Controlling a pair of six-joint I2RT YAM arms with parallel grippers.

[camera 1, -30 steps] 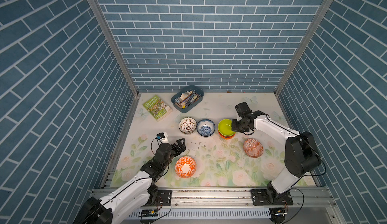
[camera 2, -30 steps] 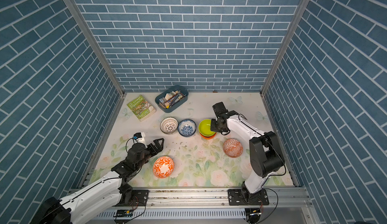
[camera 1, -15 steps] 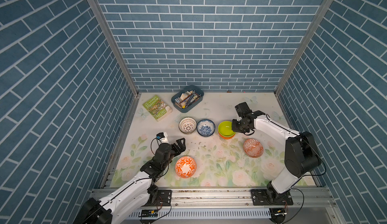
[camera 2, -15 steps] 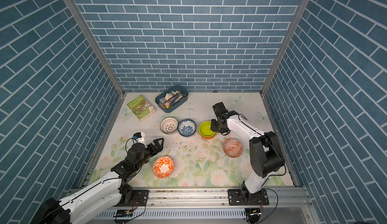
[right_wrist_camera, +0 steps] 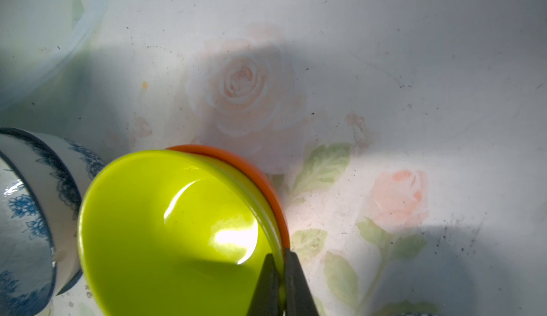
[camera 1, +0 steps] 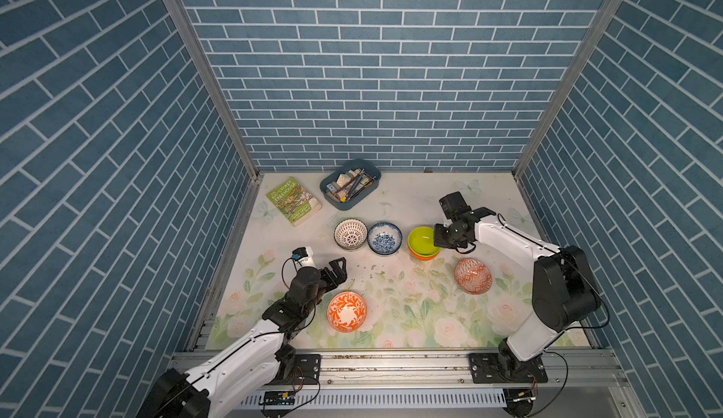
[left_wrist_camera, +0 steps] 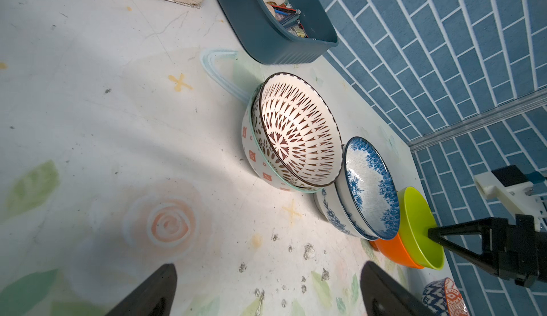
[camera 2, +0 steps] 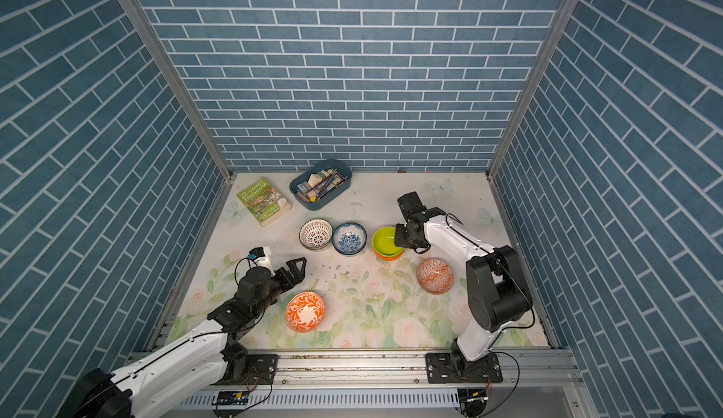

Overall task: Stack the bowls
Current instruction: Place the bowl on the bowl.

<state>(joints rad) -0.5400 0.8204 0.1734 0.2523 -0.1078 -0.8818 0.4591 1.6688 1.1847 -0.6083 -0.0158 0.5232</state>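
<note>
A lime-green bowl [camera 1: 421, 239] sits nested in a plain orange bowl [camera 1: 424, 257] at the middle right of the mat. My right gripper [right_wrist_camera: 278, 258] is shut on the lime-green bowl's rim [right_wrist_camera: 165, 225], one finger inside and one outside. The orange rim [right_wrist_camera: 254, 169] shows just in front of it. To the left stand a white dark-lattice bowl [camera 1: 350, 233], nested in a patterned bowl [left_wrist_camera: 251, 151], and a blue-white floral bowl [camera 1: 384, 238] on another like it. Two orange-white patterned bowls stand alone: one [camera 1: 472, 276] at the right, one [camera 1: 346, 311] at the front. Just behind the front one, my left gripper [camera 1: 338, 269] hovers open and empty.
A blue-grey tray of pencils [camera 1: 349, 184] and a green book [camera 1: 294, 202] lie at the back left. Dark crumbs [left_wrist_camera: 307, 251] dot the floral mat between the bowls. Blue brick walls close in three sides, and a metal rail [camera 1: 391, 363] runs along the front.
</note>
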